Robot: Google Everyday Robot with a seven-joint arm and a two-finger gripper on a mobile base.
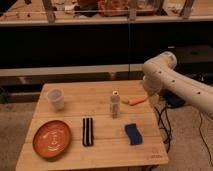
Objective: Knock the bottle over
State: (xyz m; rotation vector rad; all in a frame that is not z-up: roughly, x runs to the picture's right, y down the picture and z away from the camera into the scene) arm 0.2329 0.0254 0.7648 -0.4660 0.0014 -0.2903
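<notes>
The bottle [115,104] is small, slim and pale, with a white cap. It stands upright near the middle of the wooden table [100,150]. My white arm [162,75] reaches in from the right and bends down at the table's right edge. My gripper [151,98] hangs at its end, right of the bottle and apart from it, just past an orange object [135,101] lying on the table.
A translucent cup [55,98] stands at the back left. An orange plate [51,138] lies at the front left, a black striped object [87,131] at the front middle, and a blue sponge [132,134] at the front right. Dark shelving stands behind the table.
</notes>
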